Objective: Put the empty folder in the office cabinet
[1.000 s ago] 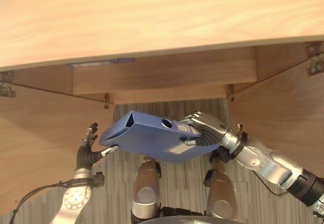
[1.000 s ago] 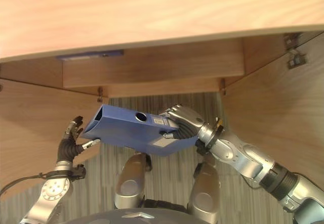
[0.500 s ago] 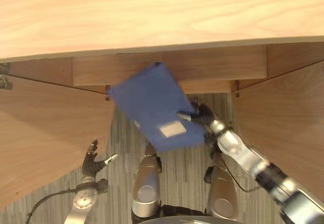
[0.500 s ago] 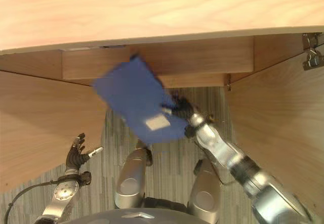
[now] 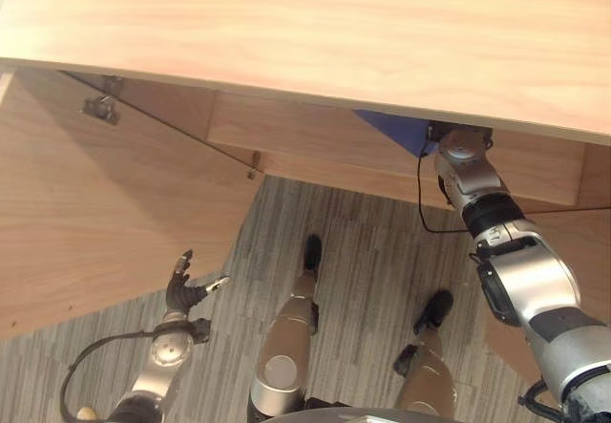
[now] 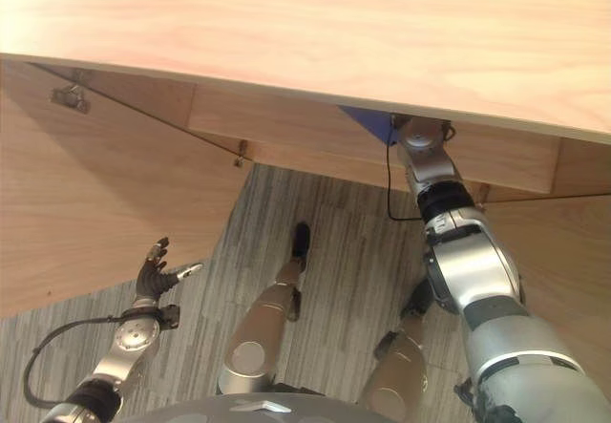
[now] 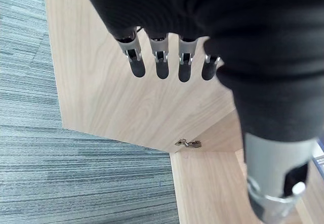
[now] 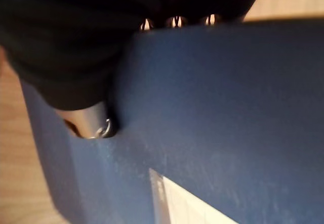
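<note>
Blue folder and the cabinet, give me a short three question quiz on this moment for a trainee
1. True or false: the blue folder lies on the floor.
2. Which hand holds the folder: A left, B right?
3. Fill in: the left hand hangs with its fingers ____.

Key
1. False: a corner shows under the cabinet top, at the right arm's end.
2. B: the right hand grips it, thumb on its face.
3. Open, beside the open cabinet door.
</note>
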`<state>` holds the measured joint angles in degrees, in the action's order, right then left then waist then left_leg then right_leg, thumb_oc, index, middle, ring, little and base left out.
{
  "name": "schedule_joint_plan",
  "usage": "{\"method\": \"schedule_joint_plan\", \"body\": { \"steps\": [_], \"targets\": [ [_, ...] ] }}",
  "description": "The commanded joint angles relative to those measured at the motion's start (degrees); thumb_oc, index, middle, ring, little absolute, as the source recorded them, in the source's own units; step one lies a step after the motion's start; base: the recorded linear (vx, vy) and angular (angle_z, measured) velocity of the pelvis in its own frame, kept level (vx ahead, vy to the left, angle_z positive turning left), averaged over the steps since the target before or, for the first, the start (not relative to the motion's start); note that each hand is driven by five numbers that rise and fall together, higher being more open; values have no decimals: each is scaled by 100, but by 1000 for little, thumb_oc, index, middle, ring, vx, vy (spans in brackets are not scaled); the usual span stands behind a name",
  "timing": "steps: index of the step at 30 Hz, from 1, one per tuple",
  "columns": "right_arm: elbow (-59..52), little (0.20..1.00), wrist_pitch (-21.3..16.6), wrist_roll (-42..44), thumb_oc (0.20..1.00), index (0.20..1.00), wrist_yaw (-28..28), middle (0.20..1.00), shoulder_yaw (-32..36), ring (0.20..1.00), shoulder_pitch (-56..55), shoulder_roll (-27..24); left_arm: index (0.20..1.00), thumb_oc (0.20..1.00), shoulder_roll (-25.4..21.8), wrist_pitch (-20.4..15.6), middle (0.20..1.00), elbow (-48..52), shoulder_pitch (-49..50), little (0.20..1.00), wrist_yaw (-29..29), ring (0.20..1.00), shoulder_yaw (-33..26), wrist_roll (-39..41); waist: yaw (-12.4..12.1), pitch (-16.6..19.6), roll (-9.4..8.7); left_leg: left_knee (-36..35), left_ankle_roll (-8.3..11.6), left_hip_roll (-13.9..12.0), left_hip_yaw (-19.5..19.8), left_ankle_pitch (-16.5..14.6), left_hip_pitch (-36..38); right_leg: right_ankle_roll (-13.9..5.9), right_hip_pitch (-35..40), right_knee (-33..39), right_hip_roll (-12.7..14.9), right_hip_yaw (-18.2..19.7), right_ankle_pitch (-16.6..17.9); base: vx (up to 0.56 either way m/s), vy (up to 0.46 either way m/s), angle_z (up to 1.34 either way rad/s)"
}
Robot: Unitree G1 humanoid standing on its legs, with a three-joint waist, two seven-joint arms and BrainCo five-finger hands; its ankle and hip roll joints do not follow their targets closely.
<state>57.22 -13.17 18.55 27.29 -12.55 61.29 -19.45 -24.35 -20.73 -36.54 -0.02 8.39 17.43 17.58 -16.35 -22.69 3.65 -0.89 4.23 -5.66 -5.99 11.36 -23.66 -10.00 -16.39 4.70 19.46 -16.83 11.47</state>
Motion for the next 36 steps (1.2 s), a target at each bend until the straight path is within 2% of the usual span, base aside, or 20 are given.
{"method": "schedule_joint_plan", "body": {
  "steps": [1, 2, 3, 4, 5, 6, 7, 9, 11, 14, 15, 17, 18, 19, 22, 24, 27, 31, 34, 36],
  "targets": [
    [78, 200, -519, 1274, 200, 200, 637, 200, 467, 200, 413, -386, 1000, 1000, -435, -47, 1000, 30, -81, 1000, 189, 1000, 442, 5, -158, 147, 48, 750, -40, 353, 297, -1008, -283, -387, -63, -886, 565, 145, 82, 20, 85, 23],
    [99, 200, -528, 1283, 200, 200, 630, 200, 466, 200, 437, -397, 1000, 1000, -433, -45, 1000, 26, -100, 1000, 191, 1000, 446, 7, -169, 132, 48, 779, -43, 353, 289, -1025, -298, -389, -92, -930, 573, 166, 60, 10, 114, 21],
    [445, 200, -592, 1679, 200, 200, 762, 200, 692, 200, 709, -473, 1000, 1000, -537, -70, 1000, 24, -302, 1000, 247, 1000, 599, -42, -174, -23, 278, 970, -112, 386, 354, -1151, -293, -311, -421, -1506, 699, 271, 133, 7, 115, 24],
    [481, 200, -604, 1705, 200, 200, 735, 200, 688, 200, 743, -499, 1000, 1000, -532, -72, 1000, 14, -332, 1000, 250, 1000, 609, -40, -195, -41, 276, 999, -114, 387, 339, -1168, -310, -313, -464, -1559, 709, 305, 108, 40, 150, 12],
    [585, 200, -674, 1915, 200, 200, 794, 200, 761, 200, 839, -518, 1000, 1000, -548, -96, 1000, 28, -386, 1000, 259, 1000, 665, -36, -189, -94, 356, 1027, -132, 414, 369, -1222, -274, -276, -597, -1595, 709, 328, 120, 72, 37, 13],
    [821, 200, -735, 2203, 200, 200, 771, 200, 838, 200, 968, -591, 1000, 1000, -536, -126, 1000, 22, -481, 1000, 261, 1000, 753, -38, -200, -126, 424, 1056, -117, 425, 400, -1304, -225, -286, -662, -1441, 704, 283, 139, 253, -87, 3],
    [1096, 200, -921, 2834, 200, 200, 893, 200, 1102, 200, 1101, -682, 1000, 1000, -509, -110, 1000, 38, -612, 1000, 218, 1000, 912, 0, -166, -147, 542, 1079, -30, 427, 553, -1511, -37, -386, -920, -863, 733, 218, 291, 227, -125, -1],
    [1097, 200, -1030, 3075, 200, 200, 896, 200, 1202, 200, 1139, -701, 1000, 1000, -498, -112, 1000, 15, -677, 1000, 222, 1000, 970, -3, -161, -151, 612, 1121, 33, 364, 626, -1624, 55, -428, -1036, -548, 717, 161, 394, 205, -145, -5],
    [1086, 200, -1164, 3370, 200, 200, 982, 200, 1367, 200, 1182, -741, 1000, 1000, -460, -116, 1000, -34, -798, 1000, 228, 1000, 1072, -15, -141, -193, 654, 1298, 110, 285, 728, -1776, 150, -477, -1225, -119, 737, 30, 489, 223, -190, 7],
    [783, 200, -1557, 3886, 200, 200, 1133, 200, 1714, 200, 1088, -780, 1000, 1000, -358, -95, 1000, -91, -921, 1000, 272, 1000, 1211, -19, -88, -260, 725, 1591, 189, 171, 924, -2048, 297, -500, -1532, -14, 764, -3, 571, 227, -233, 16],
    [584, 200, -1778, 3935, 200, 200, 1256, 200, 1746, 200, 1040, -746, 1000, 1000, -341, -83, 1000, -106, -1007, 1000, 279, 1000, 1276, -39, -74, -263, 686, 1699, 238, 177, 1006, -2126, 301, -500, -1506, 8, 763, 4, 607, 184, -296, 25],
    [329, 200, -1883, 3864, 200, 200, 1396, 200, 1767, 200, 978, -699, 1000, 1000, -312, -70, 1000, -163, -1054, 1000, 292, 1000, 1358, -92, -15, -263, 637, 1756, 268, 229, 1093, -2151, 271, -500, -1457, 30, 789, 55, 700, 92, -257, 72],
    [-86, 200, -2034, 3660, 200, 200, 1505, 200, 1814, 200, 828, -478, 1000, 1000, -185, -47, 1000, -264, -1059, 1000, 315, 1000, 1378, -134, 10, -242, 592, 1911, 328, 256, 1187, -2211, 213, -500, -1349, 30, 869, 104, 958, 102, -293, 117],
    [-389, 200, -2099, 3419, 200, 200, 1756, 200, 1848, 200, 709, -218, 1000, 1000, -119, -49, 1000, -348, -1000, 1000, 362, 1000, 1402, -215, 9, -151, 641, 1974, 368, 162, 1225, -2282, 149, -500, -1293, 30, 826, 18, 965, 130, -343, 86],
    [-155, 200, -2013, 3347, 200, 200, 1881, 200, 1895, 200, 887, -161, 1000, 1000, -6, -17, 1000, -518, -937, 1000, 368, 1000, 1439, -274, -50, 34, 743, 1752, 447, 7, 1309, -2132, 66, -500, -1173, 30, 710, -93, 923, 52, -175, -13],
    [138, 200, -1927, 3429, 200, 200, 1832, 200, 1901, 200, 1061, -340, 1000, 1000, 43, -18, 1000, -483, -862, 1000, 314, 1000, 1456, -270, -31, 154, 763, 1483, 480, 0, 1333, -1960, 34, -500, -1219, 30, 690, -100, 912, 68, -72, 31],
    [689, 200, -1720, 3599, 200, 200, 1699, 200, 1789, 200, 1355, -666, 1000, 1000, 89, -20, 1000, -459, -713, 1000, 236, 1000, 1439, -225, -89, 313, 843, 1234, 534, -114, 1255, -1910, 79, -500, -1261, 30, 613, -79, 810, 98, -38, 17],
    [937, 200, -1637, 3782, 200, 200, 1572, 200, 1743, 200, 1484, -873, 1000, 1000, 129, -38, 1000, -461, -651, 1000, 219, 1000, 1442, -174, -93, 364, 894, 1137, 564, -164, 1206, -1838, 101, -500, -1299, 30, 609, -41, 795, 76, -16, 0],
    [1413, 200, -1466, 4078, 200, 200, 1334, 200, 1511, 200, 1844, -1183, 1000, 1000, 210, -12, 1000, -468, -582, 1000, 178, 1000, 1463, -149, -140, 422, 1005, 858, 609, -272, 1097, -1665, 162, -483, -1427, 30, 521, 55, 704, 82, -41, 18],
    [1472, 200, -1445, 4108, 200, 200, 1313, 200, 1482, 200, 1883, -1217, 1000, 1000, 214, -7, 1000, -468, -561, 1000, 167, 1000, 1454, -149, -154, 442, 1023, 823, 615, -313, 1074, -1685, 183, -481, -1441, 20, 477, 61, 647, 52, -18, -2]
  ]
}}
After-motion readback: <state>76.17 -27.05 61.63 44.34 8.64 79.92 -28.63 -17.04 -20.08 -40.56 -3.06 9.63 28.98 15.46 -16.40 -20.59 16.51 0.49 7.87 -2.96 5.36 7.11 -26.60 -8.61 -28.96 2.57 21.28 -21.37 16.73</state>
